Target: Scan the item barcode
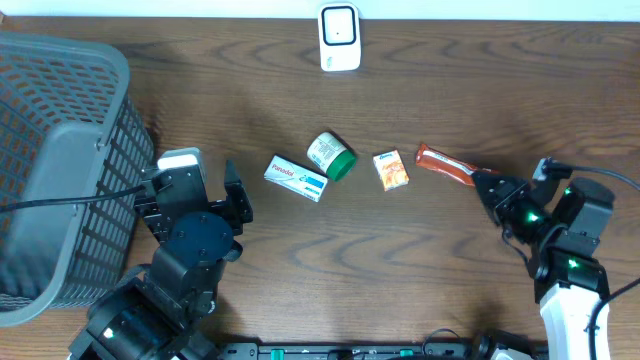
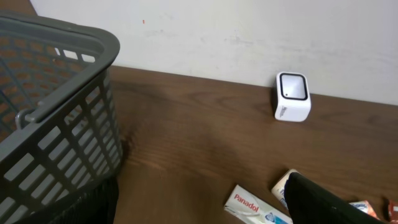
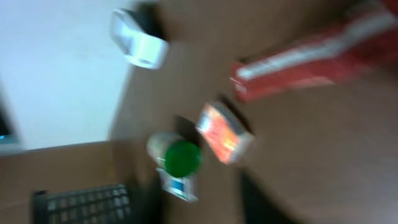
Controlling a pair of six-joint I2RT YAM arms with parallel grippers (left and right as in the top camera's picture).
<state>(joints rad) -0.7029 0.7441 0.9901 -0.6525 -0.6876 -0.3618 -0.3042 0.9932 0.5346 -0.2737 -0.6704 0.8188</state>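
Packets lie in a loose row between the two pincers, probably so that either arm can lift one and show its barcode to the scanner (image 1: pixel 339 38). It stands at the far edge of the table (image 1: pixel 400 270), well beyond both pincers.

The right pincer (image 1: pixel 490 190) hovers over the near end of a long red packet (image 1: pixel 445 165), which lies on the table. Its jaws are slightly open and do not pinch the packet, though its own view is smeared.

Past that packet from the right pincer come a small orange box (image 1: pixel 391 170), a green-lidded jar (image 1: pixel 331 156) on its side, and a white-and-blue box (image 1: pixel 297 178).

The left pincer (image 1: pixel 238 195) is spread and empty, with that box just ahead of it. The box reads "Panadol"; other print is too small. Beside this pincer's outer side stands a grey basket (image 1: pixel 110 60), likely meant for scanned goods.
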